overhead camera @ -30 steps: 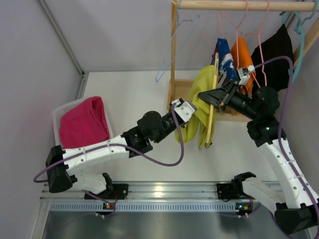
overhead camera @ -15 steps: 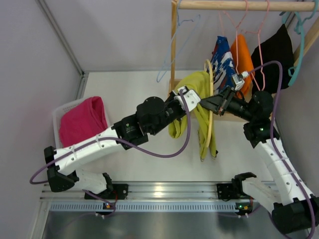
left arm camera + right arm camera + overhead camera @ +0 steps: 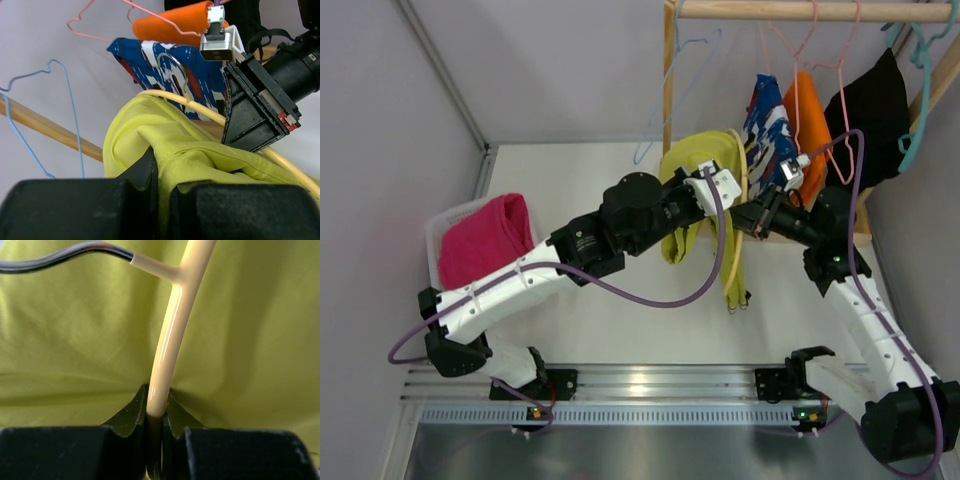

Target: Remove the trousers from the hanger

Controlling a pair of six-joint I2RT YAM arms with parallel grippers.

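Note:
The lime yellow-green trousers (image 3: pixel 692 170) hang over a cream hanger (image 3: pixel 739 215) in front of the wooden rack. My left gripper (image 3: pixel 718 186) is shut on a fold of the trousers (image 3: pixel 200 160) and holds it up near the hanger's top. My right gripper (image 3: pixel 748 216) is shut on the cream hanger's rod (image 3: pixel 167 355), with the yellow-green cloth (image 3: pixel 80 340) right behind it. The trousers' long leg (image 3: pixel 732 270) hangs down to a striped hem. The magenta-pink trousers (image 3: pixel 488 245) lie in the white basket (image 3: pixel 435 232) at the left.
The wooden rack (image 3: pixel 669 90) carries a blue wire hanger (image 3: pixel 665 95), a blue patterned garment (image 3: pixel 769 125), an orange garment (image 3: pixel 807 115), pink wire hangers and a black garment (image 3: pixel 873 115). Grey walls stand at the left and right.
My left gripper has lifted the yellow-green cloth up, bunching it over the hanger's top. My right gripper with the hanger has moved down.

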